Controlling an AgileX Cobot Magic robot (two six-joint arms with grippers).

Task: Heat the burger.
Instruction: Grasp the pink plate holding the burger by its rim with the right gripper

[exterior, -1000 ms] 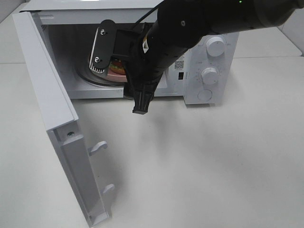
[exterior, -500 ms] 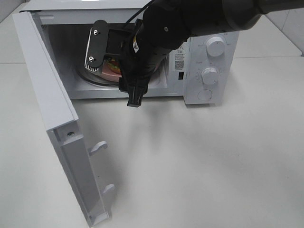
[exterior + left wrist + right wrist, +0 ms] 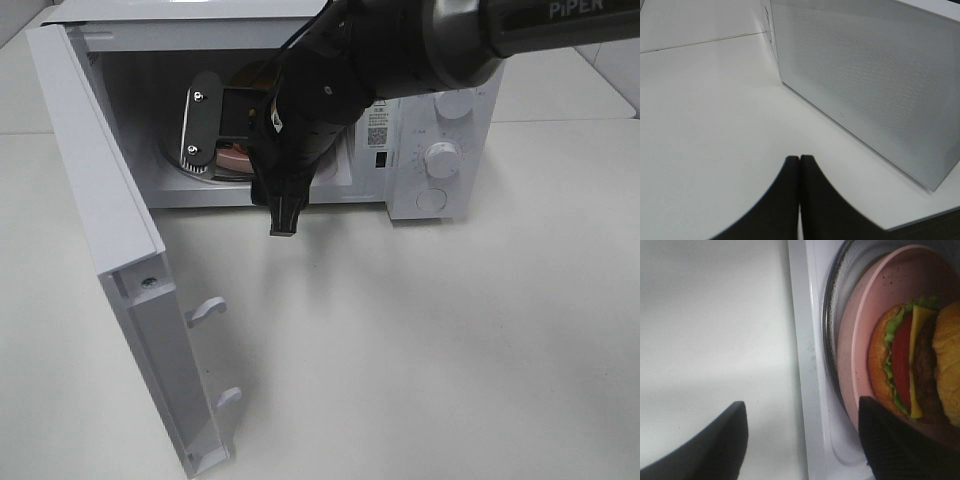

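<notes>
In microwave (image 3: pixel 470 185): burger (image 3: pixel 912 367) on plate (image 3: pixel 865 325), rim near front sill (image 3: pixel 812 390).

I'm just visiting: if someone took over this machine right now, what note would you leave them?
Left hand: shut, holding nothing.
Right hand: open, holding nothing, at the mouth of the microwave.
Burger: on the pink plate, on the glass turntable inside the microwave.
Done: burger loaded.
Left: pull the right hand out, close the door, turn the dials.
</notes>
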